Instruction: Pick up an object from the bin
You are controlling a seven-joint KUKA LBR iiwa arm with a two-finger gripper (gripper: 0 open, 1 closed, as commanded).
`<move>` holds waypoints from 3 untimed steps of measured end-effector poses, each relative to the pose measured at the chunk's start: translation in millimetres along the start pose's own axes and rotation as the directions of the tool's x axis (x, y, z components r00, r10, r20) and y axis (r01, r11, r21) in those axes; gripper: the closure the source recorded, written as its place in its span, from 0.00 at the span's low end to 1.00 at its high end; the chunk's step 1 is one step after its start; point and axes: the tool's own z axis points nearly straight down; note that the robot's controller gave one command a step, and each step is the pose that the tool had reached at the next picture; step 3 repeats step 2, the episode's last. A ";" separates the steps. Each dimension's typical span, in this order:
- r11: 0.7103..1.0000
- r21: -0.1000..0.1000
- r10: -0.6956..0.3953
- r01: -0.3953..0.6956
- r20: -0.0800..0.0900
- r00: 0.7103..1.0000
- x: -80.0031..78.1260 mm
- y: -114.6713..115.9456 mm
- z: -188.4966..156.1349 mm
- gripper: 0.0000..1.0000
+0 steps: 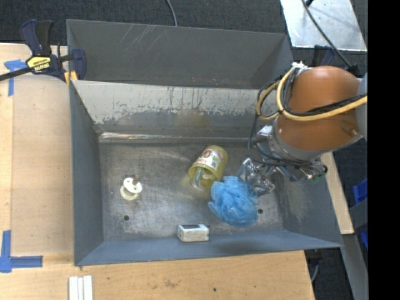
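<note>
Gripper [257, 183]: low in the bin's right half, close to the right wall and about midway between the far wall and the near edge. It is a cluster of dark and shiny metal parts; whether it is open or closed cannot be told from here.

Arm: it comes in over the bin's right rim. A large rounded orange cover [315, 108] sits above the gripper, with yellow and black cables [275, 99] looped across it.

Nearest thing: a blue mesh bath sponge [234, 203], puffy and ruffled, on the bin floor towards the near right corner. The gripper sits at the sponge's far right edge, right against it in this view; actual contact cannot be made out, and nothing is seen held.

Next thing out: a yellow jar [207, 165] lying on its side near the middle of the floor, its open mouth turned towards the near edge. It lies just beside the sponge, on its far left side, and a little to the left of the gripper.

Near edge: a small white rectangular block [192, 232] lying flat, about halfway along that edge, apart from the sponge.

Left half: a small round white piece [131, 189], alone, well apart from everything else.

Bin [156, 208]: grey metal with sloping walls and a scuffed, scratched floor.
</note>
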 end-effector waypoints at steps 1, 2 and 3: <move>1.000 0.001 -0.001 0.001 0.003 1.000 -1.4 7.4 5.1 1.00; 0.999 -0.010 -0.040 0.040 -0.009 0.999 0.0 7.1 -26.0 1.00; 0.999 -0.010 -0.040 0.040 -0.009 0.999 0.0 7.1 -26.0 1.00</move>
